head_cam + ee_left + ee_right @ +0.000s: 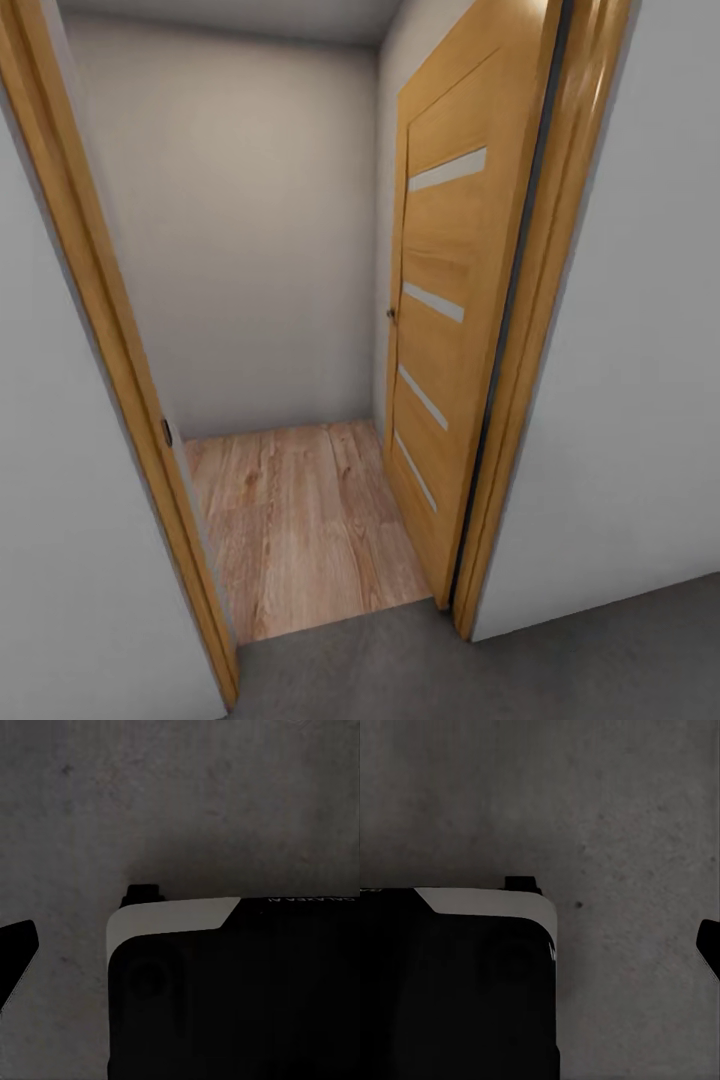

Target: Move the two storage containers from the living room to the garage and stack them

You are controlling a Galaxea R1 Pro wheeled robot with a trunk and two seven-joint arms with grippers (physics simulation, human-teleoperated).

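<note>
The two storage containers are out of view. I face a doorway from the dark grey concrete floor (520, 665), which also shows under my arms (187, 802) (622, 810). My left gripper (180, 949) hangs over that floor and my base. One dark fingertip (16, 949) sits at the picture's edge, with nothing between the fingers. My right gripper (540, 945) hangs the same way, one fingertip (711, 943) at the edge, holding nothing.
A wooden door (455, 300) with narrow glass strips stands open inward on the right. The wood door frame (100, 330) is close on both sides. Beyond it lie a light wood plank floor (300, 520) and a white wall (240, 220). My black base (240, 1005) (450, 990) is below the arms.
</note>
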